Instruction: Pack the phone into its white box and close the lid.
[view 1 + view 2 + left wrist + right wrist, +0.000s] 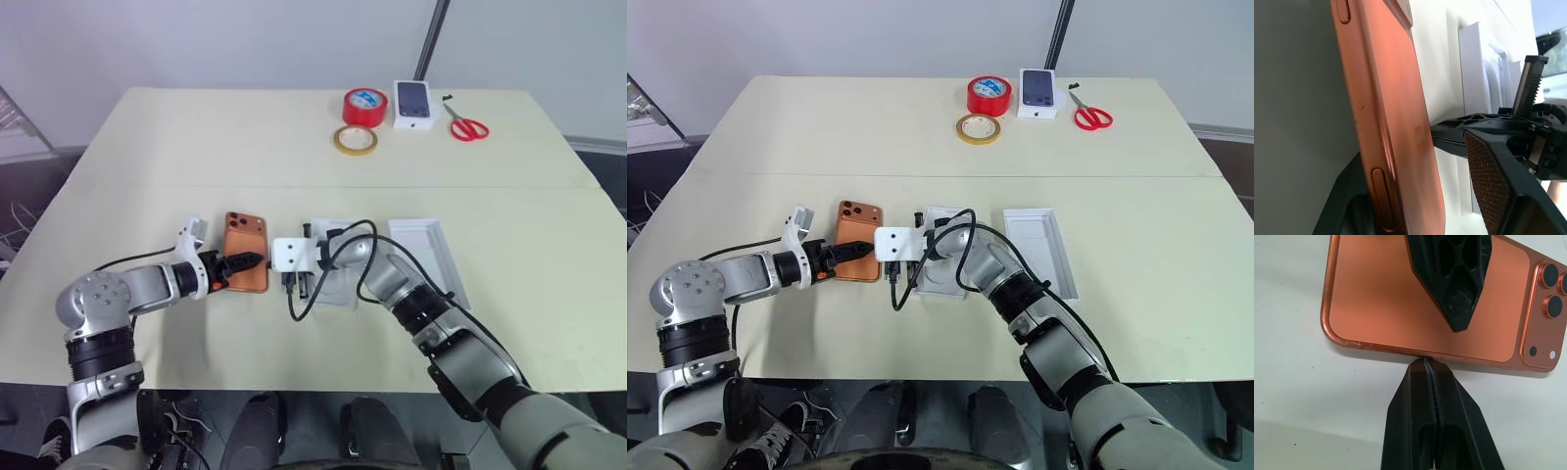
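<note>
Copper-orange and glossy, the slim smartphone [246, 251] lies back-up on the matte cream tabletop [196, 147], its rounded camera cluster at the far corner. My left gripper [247, 262] straddles the phone's left long edge: one black finger with a honeycomb-ribbed shell lies over the smooth back, the other, faced with a fine brown textured pad [1493, 186], stands beside the metal side rail with its slim buttons; the jaws sit part-open and I cannot tell if they truly clamp the phone. My right gripper [1429, 363] is pressed fully closed, its two black fingers meeting in a thin seam, the joined tip touching the phone's long edge. Just beside the phone, under my right wrist, sits a flat white moulded insert [939, 279]. Farther right lies the shallow white rectangular cardboard box [429, 257], open. At the table's far side are a red tape roll [364, 106], a tan tape ring [355, 140], a smaller white box printed with a dark phone [414, 104] and red-handled scissors [467, 125].
</note>
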